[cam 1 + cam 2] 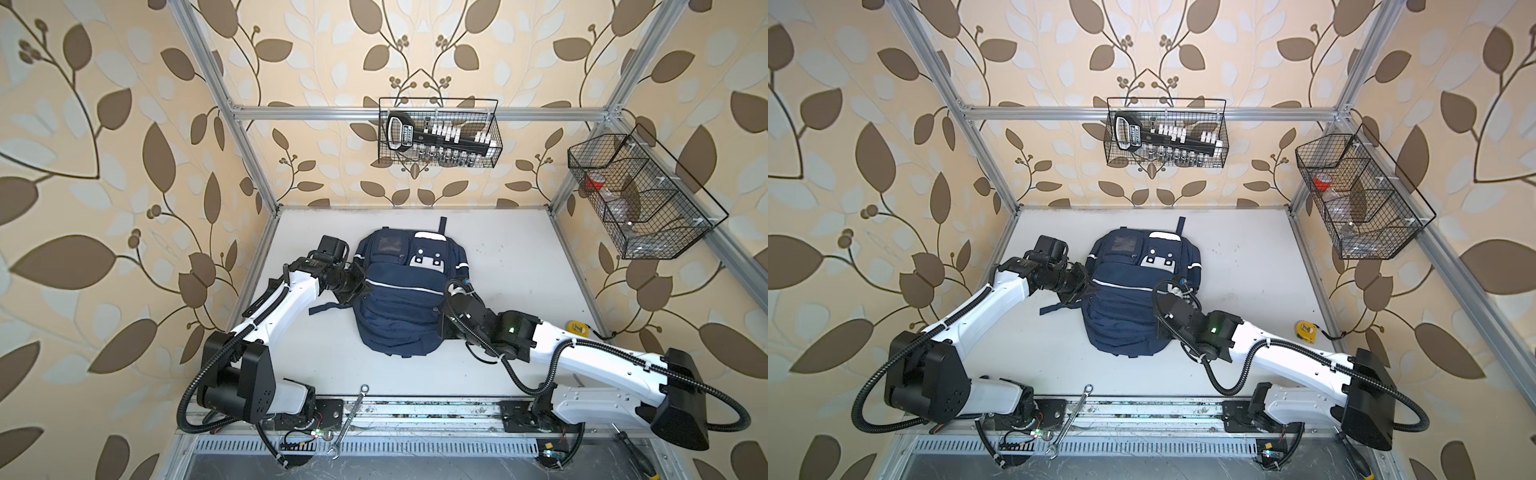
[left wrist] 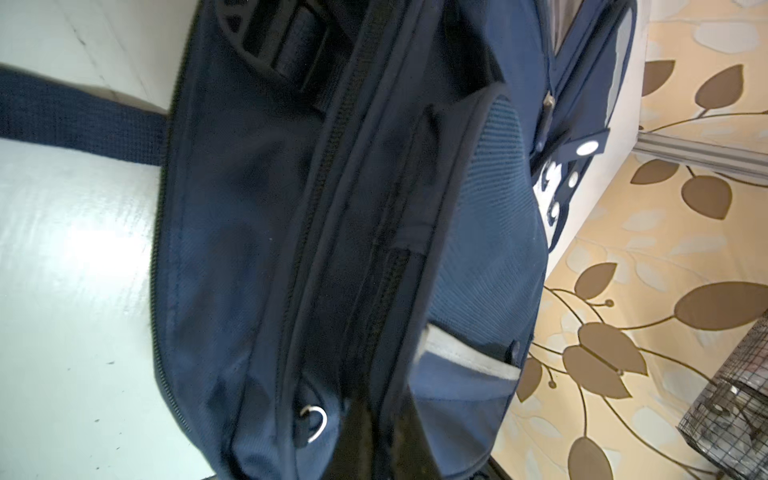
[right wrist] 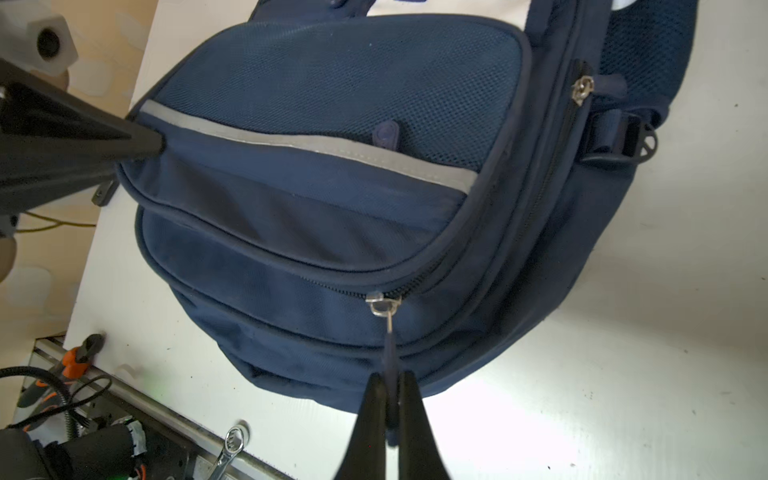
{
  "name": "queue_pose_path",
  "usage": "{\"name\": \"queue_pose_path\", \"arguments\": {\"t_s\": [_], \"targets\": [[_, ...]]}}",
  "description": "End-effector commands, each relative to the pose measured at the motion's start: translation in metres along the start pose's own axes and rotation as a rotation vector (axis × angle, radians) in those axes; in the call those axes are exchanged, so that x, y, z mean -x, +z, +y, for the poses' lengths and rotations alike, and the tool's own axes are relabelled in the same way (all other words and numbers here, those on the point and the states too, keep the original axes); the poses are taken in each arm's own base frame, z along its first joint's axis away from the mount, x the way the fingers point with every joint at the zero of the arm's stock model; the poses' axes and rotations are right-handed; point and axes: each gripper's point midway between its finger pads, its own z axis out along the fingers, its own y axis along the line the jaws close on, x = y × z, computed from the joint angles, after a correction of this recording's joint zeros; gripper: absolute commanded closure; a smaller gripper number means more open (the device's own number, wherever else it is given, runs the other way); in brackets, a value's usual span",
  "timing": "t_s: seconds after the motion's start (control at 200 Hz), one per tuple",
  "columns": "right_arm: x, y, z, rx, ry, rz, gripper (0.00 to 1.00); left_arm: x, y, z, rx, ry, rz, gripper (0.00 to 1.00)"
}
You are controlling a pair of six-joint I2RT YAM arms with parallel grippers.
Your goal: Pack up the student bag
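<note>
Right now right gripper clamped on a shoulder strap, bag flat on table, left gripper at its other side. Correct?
No: the right gripper is clamped on a zipper pull, not a strap; the right wrist view shows it. The student bag is flat on the table, left gripper at its other side.

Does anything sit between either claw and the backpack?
Nothing visible does. The right claw is shut on a zip pull of the backpack; the left claw is right up against its opposite side. The wrench and tape measure lie well away.
</note>
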Motion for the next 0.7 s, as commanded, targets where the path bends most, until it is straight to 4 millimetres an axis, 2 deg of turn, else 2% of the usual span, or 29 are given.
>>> {"name": "queue_pose_path", "arguments": {"t_s": [0.0,0.04,0.085,0.2,0.33,0.49,0.695], "targets": [[0.000,-0.003,0.015,-0.011,-0.039,0.004,1.00,0.022,-0.034,-0.002,-0.009,0.014,-0.183,0.55],[0.001,-0.002,0.023,0.002,-0.045,0.004,1.00,0.010,-0.037,-0.003,-0.026,0.027,-0.173,0.47],[0.002,-0.001,0.030,0.009,-0.048,0.006,1.00,-0.007,-0.037,-0.006,-0.050,0.040,-0.148,0.43],[0.003,0.001,0.039,0.020,-0.053,0.010,1.00,-0.050,-0.026,-0.009,-0.082,0.046,-0.057,0.40],[0.006,-0.003,0.039,0.029,-0.047,-0.001,1.00,-0.083,-0.005,-0.022,-0.123,0.028,0.049,0.38],[0.005,-0.010,0.033,0.039,-0.040,-0.010,1.00,-0.091,0.005,-0.038,-0.148,0.031,0.072,0.37],[0.003,-0.015,0.030,0.055,-0.036,-0.008,1.00,-0.096,0.013,-0.046,-0.158,0.025,0.066,0.35]]}}
